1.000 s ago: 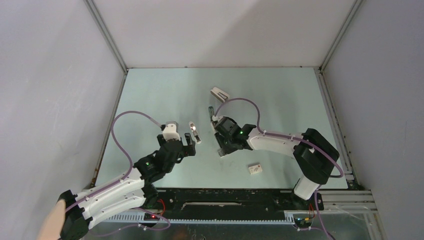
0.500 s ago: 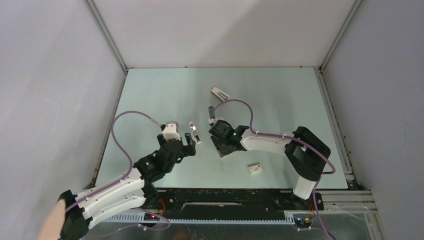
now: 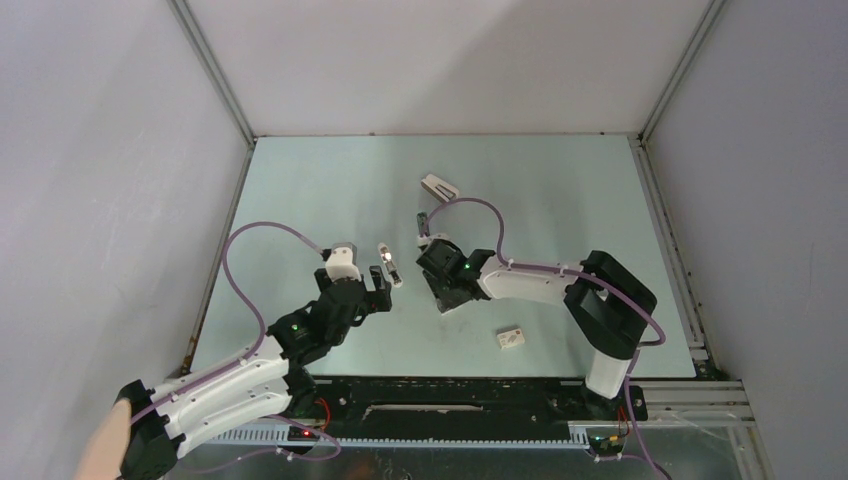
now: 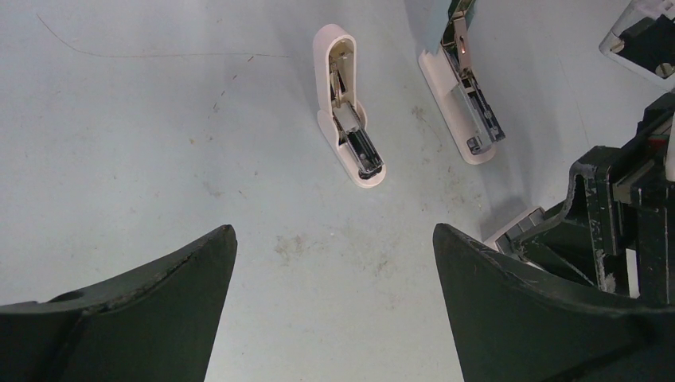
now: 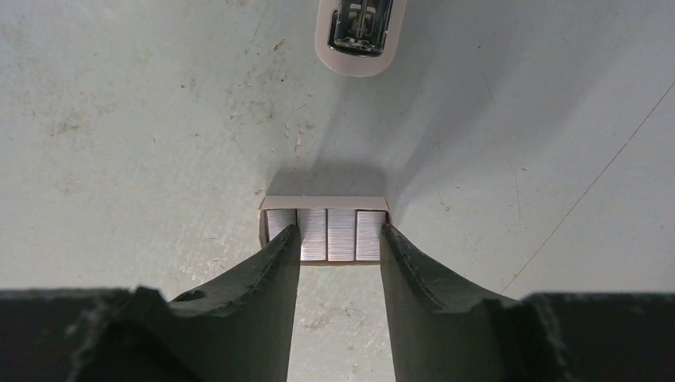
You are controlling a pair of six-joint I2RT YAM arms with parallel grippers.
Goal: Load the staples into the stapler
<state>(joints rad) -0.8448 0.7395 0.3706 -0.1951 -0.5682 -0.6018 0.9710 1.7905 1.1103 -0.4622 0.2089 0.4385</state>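
My right hand (image 5: pixel 338 239) is down over the staples (image 5: pixel 342 227), its two fingers (image 5: pixel 263 286) straddling the strips with a gap between them. I cannot tell whether the pads press the metal or only stand beside it, so I cannot say whether the hand is grasping or loose. I judge this to be the pick-up step, as no strip has left its place yet. The next move calls for closing on one strip only and lifting it straight up without dragging its neighbours. Then it has to be carried over and lined up with the stapler's open channel.

The staples sit in a small cardboard tray (image 5: pixel 325 202) lying flat on the counter (image 5: pixel 119 119). It holds four ribbed grey strips side by side, filling it from wall to wall.

Further out, the stapler (image 4: pixel 464 107) lies hinged open on the counter near the tray. Whether its channel already holds anything is too small to tell. Beside it a shorter cream stapler (image 4: pixel 350 135) also lies open. My left hand (image 4: pixel 333 231) hangs released, spread wide and empty, above the counter in front of these two. A small white box (image 3: pixel 511 339) lies well apart, and I cannot see what is inside it.
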